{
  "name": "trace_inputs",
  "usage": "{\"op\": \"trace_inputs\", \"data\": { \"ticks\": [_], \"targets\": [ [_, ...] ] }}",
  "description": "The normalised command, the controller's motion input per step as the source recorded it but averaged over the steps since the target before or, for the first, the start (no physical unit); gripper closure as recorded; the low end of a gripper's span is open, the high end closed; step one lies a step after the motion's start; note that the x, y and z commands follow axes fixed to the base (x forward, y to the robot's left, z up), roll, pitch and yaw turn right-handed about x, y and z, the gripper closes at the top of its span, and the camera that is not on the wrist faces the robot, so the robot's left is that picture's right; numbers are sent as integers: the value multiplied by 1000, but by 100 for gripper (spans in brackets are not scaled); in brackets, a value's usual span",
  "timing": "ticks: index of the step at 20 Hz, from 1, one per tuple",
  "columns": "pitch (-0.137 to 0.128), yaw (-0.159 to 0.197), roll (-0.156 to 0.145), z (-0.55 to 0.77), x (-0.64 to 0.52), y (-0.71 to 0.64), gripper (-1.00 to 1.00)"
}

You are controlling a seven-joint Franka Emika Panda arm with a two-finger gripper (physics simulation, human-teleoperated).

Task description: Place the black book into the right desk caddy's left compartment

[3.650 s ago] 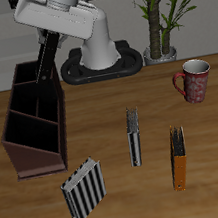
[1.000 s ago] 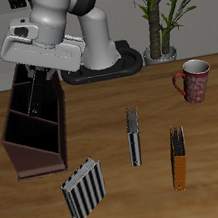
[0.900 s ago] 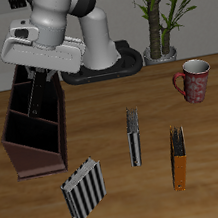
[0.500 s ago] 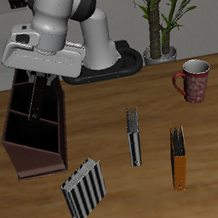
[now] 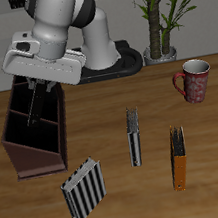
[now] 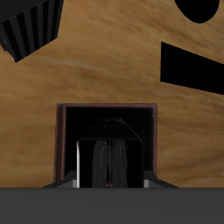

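While comparing this moment with the views of a few seconds ago, shows the gripper (image 5: pixel 40 86) lowered slightly, still directly above the right desk caddy (image 5: pixel 28 156). Shows it clamped on the black book (image 5: pixel 36 105), which slants from between the fingers down into the caddy's open top, with its lower end already below the rim. Confirms this in the wrist view, where the black book (image 6: pixel 109 162) fills the space under the gripper, framed by the reddish rim of the right desk caddy (image 6: pixel 61 140) and a dark compartment beneath. Cannot settle from either view which compartment lies under the lower end, since the dividers are largely hidden behind the book and the arm. Leaves the striped book (image 5: pixel 82 191) nearer the table's front edge, a second striped book (image 5: pixel 134 137) and the orange-spined book (image 5: pixel 178 158) on the table, well apart from the caddy. Suggests that transport is all but finished and insertion begun. Calls next, by this reading, for checking alignment with the left compartment, then lowering and letting go. Risks catching the slanted book on a divider or dropping it into a neighbouring slot.
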Motion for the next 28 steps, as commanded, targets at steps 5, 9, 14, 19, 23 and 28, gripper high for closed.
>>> {"op": "trace_inputs", "data": {
  "ticks": [5, 9, 14, 19, 23, 28],
  "targets": [
    [8, -2, -2, -147, 81, -13, 100],
    [6, -6, 10, -147, 48, 18, 100],
    [30, -10, -5, -239, 83, -66, 100],
    [35, -1, -16, -251, 120, -63, 100],
    [2, -2, -6, -172, 36, -63, 100],
    [33, 2, -14, -264, 49, -109, 100]
  ]
}}
